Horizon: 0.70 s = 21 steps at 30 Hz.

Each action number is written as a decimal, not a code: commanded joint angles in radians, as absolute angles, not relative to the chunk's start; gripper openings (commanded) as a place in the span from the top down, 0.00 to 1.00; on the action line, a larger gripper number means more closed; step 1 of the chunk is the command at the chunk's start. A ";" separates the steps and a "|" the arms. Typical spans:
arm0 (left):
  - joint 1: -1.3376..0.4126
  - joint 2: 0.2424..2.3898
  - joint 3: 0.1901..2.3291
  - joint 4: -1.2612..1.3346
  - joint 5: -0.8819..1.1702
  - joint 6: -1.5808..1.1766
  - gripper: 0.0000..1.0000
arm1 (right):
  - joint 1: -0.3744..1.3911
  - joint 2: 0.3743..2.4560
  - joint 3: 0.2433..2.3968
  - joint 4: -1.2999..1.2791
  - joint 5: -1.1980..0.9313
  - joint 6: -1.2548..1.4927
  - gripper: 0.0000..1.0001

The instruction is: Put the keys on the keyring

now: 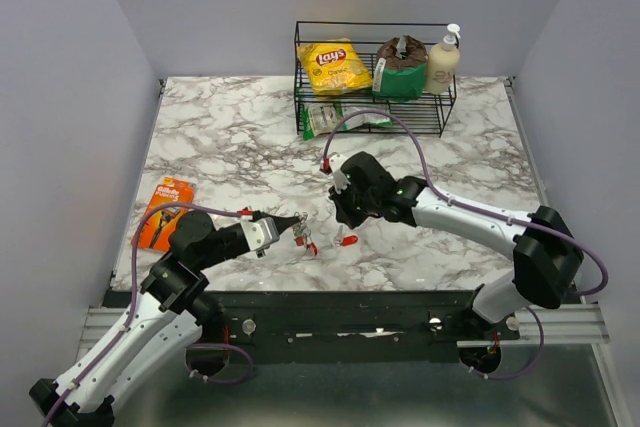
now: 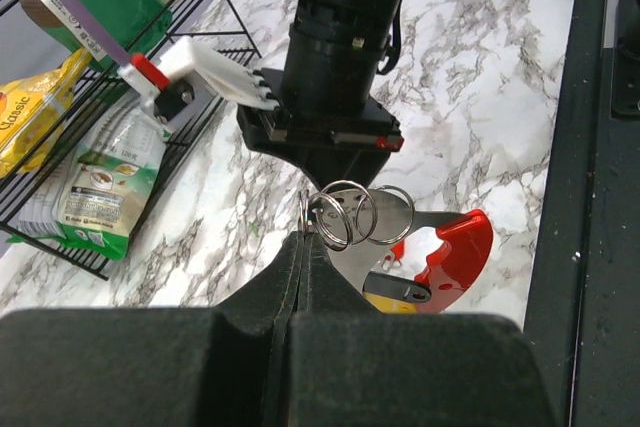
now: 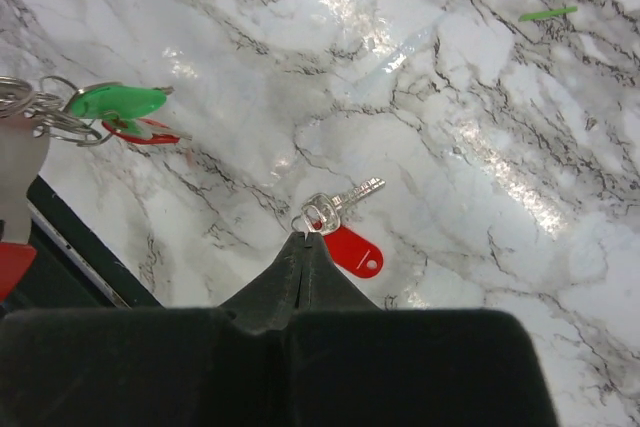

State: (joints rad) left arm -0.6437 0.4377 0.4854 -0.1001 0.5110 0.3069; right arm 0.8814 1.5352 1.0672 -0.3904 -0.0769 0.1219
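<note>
Keyring [image 2: 345, 215] hangs above the table [image 3: 450, 97], pinched in the closed left gripper [image 2: 303, 245]. The right gripper [image 3: 305, 239] has its jaws together above the red-tagged key [image 3: 345, 202], which lies on the marble. This is the pick-up step, I judge; next it must lift the key and thread it onto the ring.

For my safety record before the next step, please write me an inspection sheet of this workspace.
Surface: white-grey marbled table; a small green sliver lies on it.
Job's things: thin metal keyring in a bunch with a red oval loop and a green oblong tag; silver key with red plastic tag on the table.
Clutter: orange razor pack, at the left edge.
Grippers: left tool shut on the keyring; right tool shut and empty above that key.
Cables: a purple cable loops along each arm; no snag seen.
Surroundings: black wire rack holding a yellow crisp bag and a cream pump bottle; grey walls.
</note>
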 commanded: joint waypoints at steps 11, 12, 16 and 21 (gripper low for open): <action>-0.646 0.439 0.497 -0.094 0.541 0.324 1.00 | 0.879 1.643 1.072 -0.452 -0.181 0.167 0.54; -0.646 0.439 0.495 -0.095 0.543 0.324 1.00 | 0.882 1.647 1.077 -0.459 -0.176 0.182 0.53; -0.644 0.439 0.494 -0.091 0.545 0.322 1.00 | 0.906 1.675 1.088 -0.471 -0.138 0.236 0.45; -0.646 0.428 0.492 -0.091 0.549 0.325 1.00 | 0.945 1.733 1.126 -0.509 -0.049 0.279 0.34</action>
